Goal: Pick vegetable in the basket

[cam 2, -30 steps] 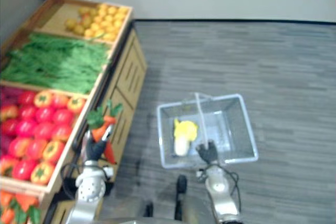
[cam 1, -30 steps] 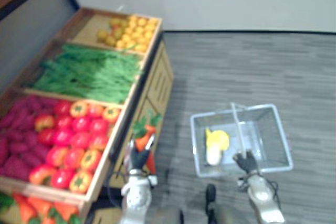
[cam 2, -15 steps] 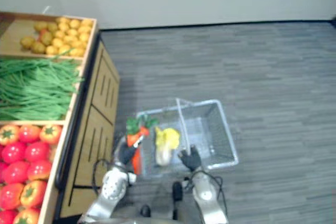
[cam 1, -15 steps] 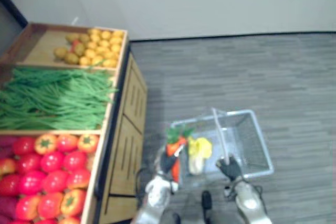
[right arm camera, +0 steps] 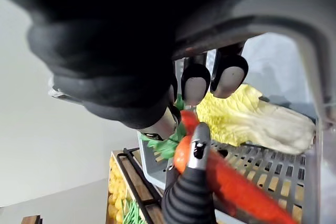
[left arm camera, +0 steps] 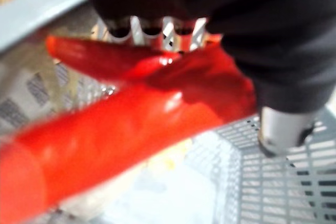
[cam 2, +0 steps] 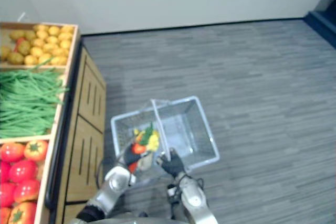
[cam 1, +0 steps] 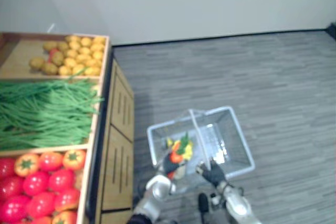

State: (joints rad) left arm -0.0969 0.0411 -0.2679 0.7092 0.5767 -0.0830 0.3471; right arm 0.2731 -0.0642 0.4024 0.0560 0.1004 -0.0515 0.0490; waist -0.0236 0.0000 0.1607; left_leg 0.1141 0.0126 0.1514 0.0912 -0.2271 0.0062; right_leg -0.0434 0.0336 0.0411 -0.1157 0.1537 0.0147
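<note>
carrot [cam 1: 177, 156] is in the left hand [cam 1: 169, 164], fingers [left arm camera: 152, 27] clamped round the thick orange body, leafy top sticking up. It hangs over the near-left part of the basket [cam 1: 218, 110], right above what's already in there, not let go yet. My read on handling: light, stiff, glossy skin so probably a bit slick. The mid-body wrap it has now looks like the right hold. I wouldn't grab the green top, it looks soft and would likely bend or slip. A short drop shouldn't hurt it. Right hand [cam 1: 211, 172] has its fingers [right arm camera: 195, 83] curled round the handle [cam 1: 198, 135], carrying the basket just beside the wooden stand [cam 1: 118, 129]. Basket is pale grey mesh and holds one pale yellow-leafed cabbage [right arm camera: 252, 116] lying at the near-left end. The rest of the floor of it looks bare, so there's plenty of room. Stand bins, far to near: small yellow round produce [cam 1: 73, 59], green beans [cam 1: 47, 111], tomatoes [cam 1: 37, 179]. Next call: open the left hand low over the cabbage so the carrot doesn't bounce off the rim.
</note>
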